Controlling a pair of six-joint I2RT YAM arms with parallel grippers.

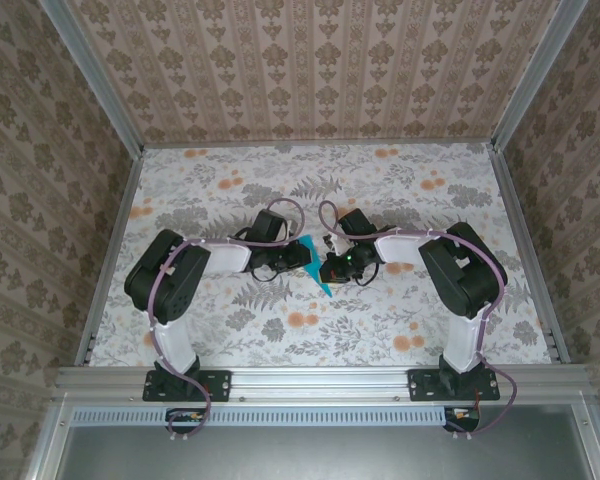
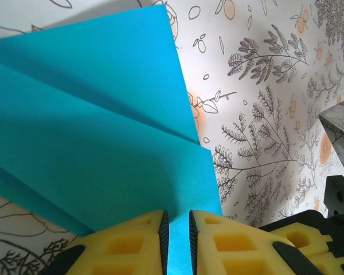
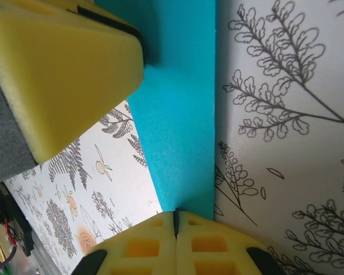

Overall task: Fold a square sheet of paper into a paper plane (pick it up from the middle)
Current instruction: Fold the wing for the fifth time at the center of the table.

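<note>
A desk (image 1: 380, 330) is seen from above, covered by a pale sheet printed with grey ferns and orange blossoms. The same print (image 2: 264, 114) is shown close up in both wrist views, as dark line-drawn sprigs on white. The desk is enclosed on three sides by walls (image 1: 320, 60) papered in a beige damask pattern. Aluminium posts (image 1: 90, 70) are set at the corners, and an aluminium rail (image 1: 320, 378) is laid along the near edge, with a grey panel (image 1: 320, 450) below it.

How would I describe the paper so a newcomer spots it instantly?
Find the middle of the floral table, where the left tool and right tool meet. Between them is the sheet of paper, creased to a point: the one plain teal-blue thing on that busy pattern.
</note>
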